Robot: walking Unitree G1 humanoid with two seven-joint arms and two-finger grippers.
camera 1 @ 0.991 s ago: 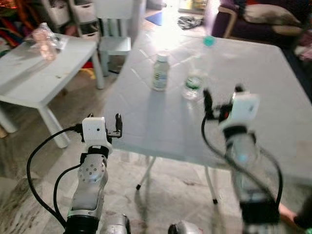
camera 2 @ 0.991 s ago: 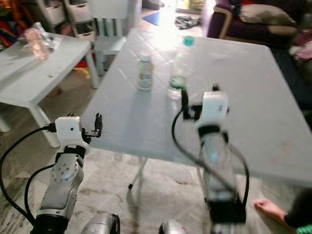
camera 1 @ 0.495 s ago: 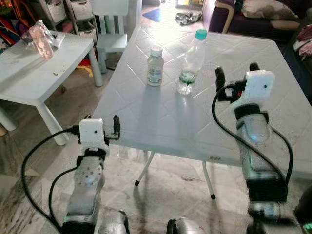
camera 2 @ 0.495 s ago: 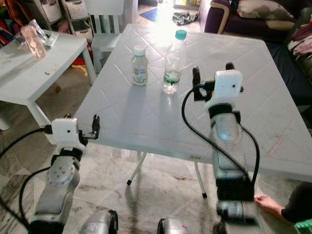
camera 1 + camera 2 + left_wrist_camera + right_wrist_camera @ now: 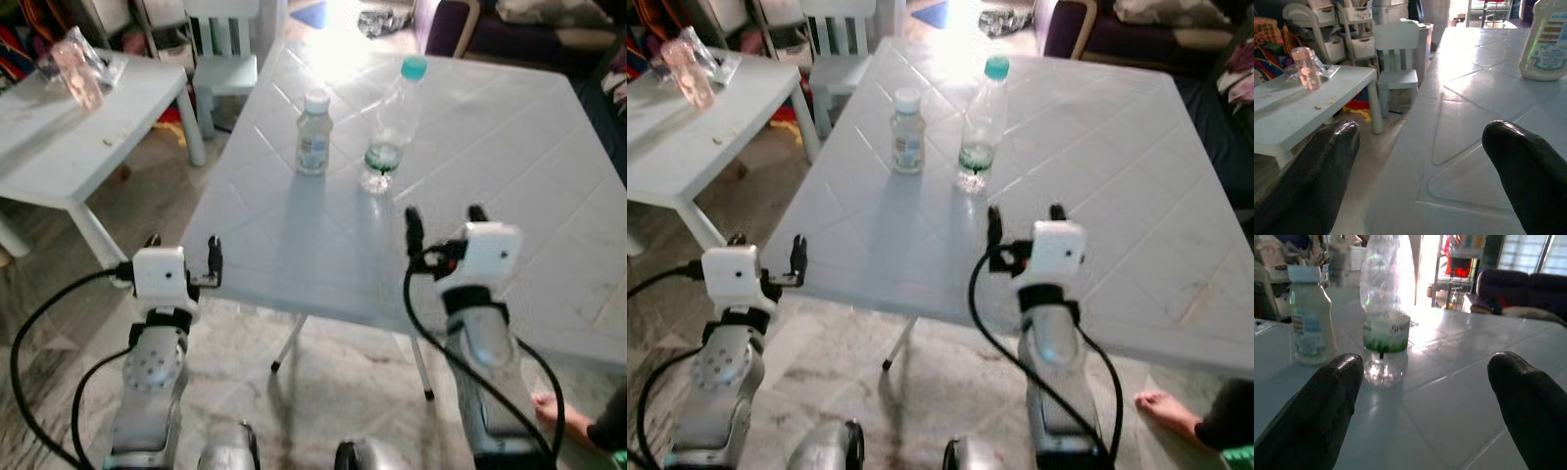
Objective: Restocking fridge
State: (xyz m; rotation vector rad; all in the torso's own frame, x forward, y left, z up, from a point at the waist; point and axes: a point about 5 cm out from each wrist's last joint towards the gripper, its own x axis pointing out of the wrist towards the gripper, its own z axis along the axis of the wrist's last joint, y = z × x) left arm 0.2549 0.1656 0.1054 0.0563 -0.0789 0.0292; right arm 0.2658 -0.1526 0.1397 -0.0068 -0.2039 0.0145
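Two bottles stand on the pale table [image 5: 509, 157]: a small white bottle [image 5: 314, 132] with a white cap, and to its right a clear plastic bottle [image 5: 389, 127] with a teal cap and green label. My right gripper [image 5: 445, 220] is open above the table's near edge, short of the clear bottle [image 5: 1387, 308], which stands ahead between its fingers with the white bottle [image 5: 1308, 323] beside it. At the table's near-left corner my left gripper [image 5: 183, 253] is open and empty. The white bottle [image 5: 1547, 41] stands well beyond it.
A low white side table [image 5: 59, 137] at the left carries a clear pinkish container [image 5: 78, 73]. Behind it are a white child's chair [image 5: 227, 59] and storage shelves. A dark sofa [image 5: 529, 24] lies beyond the table. A person's bare foot [image 5: 563, 416] rests on the floor at lower right.
My right gripper has drawn back from above the table's middle toward its near edge, away from the bottles. The view has shifted a little. The left gripper has hardly moved.
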